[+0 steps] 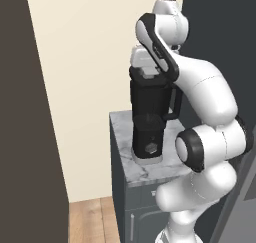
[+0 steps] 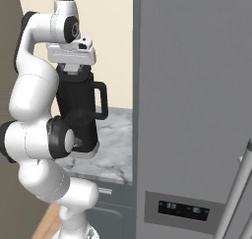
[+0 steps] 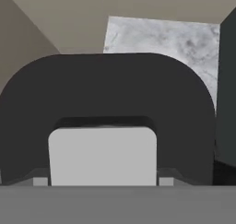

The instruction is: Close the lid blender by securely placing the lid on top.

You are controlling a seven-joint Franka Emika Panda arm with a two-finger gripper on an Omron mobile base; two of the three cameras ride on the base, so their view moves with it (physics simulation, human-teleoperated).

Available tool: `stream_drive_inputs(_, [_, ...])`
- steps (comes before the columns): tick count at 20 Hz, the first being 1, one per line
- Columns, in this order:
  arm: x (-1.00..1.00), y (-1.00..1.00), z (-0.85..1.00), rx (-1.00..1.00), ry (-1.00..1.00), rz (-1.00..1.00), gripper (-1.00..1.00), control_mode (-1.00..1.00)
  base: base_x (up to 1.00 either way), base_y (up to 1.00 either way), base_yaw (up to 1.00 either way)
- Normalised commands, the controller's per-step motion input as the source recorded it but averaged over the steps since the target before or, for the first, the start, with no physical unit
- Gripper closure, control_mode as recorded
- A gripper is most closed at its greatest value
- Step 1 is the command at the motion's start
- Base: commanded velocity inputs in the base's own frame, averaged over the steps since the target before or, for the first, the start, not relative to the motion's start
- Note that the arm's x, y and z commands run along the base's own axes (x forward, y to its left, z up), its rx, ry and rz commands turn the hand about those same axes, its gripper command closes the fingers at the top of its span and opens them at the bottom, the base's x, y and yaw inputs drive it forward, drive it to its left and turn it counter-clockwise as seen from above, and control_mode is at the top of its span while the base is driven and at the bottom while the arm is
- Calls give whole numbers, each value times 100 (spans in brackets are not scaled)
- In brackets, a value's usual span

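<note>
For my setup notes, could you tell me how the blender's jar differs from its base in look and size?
The jar is the taller and wider part, squarish, with a loop handle on its side; the base below it is narrower and shorter. The base carries a hexagonal front knob and stands on a light grey foot; the jar's front is plain. Both are black.

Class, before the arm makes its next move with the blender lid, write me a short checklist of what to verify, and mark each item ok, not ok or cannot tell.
1. Blender upright on the marble counter: ok.
2. Lid lies directly under the gripper, grey knob centred in the hand view: ok.
3. Gripper sits at the top of the jar: ok.
4. Lid fully seated on the jar rim: cannot tell, the hand hides the joint.
5. Gripper shut on the knob: cannot tell.
6. Fridge beside the blender apart from the hand: ok.
</note>
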Motion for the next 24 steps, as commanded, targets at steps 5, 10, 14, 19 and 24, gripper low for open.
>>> stream_drive_inputs(5, [-2, -23, -3, -6, 5, -5, 100, -100, 0, 0, 0])
stream_drive_inputs(10, [-31, -16, 0, -4, 0, -6, 100, -100, 0, 0, 0])
stream_drive_inputs(14, [-9, -2, -3, -2, 0, -1, 100, -100, 0, 0, 0])
stream_drive_inputs(19, [0, 0, -10, 0, 0, 0, 100, -100, 0, 0, 0])
stream_drive_inputs(24, [0, 0, -3, 0, 1, 0, 100, -100, 0, 0, 0])
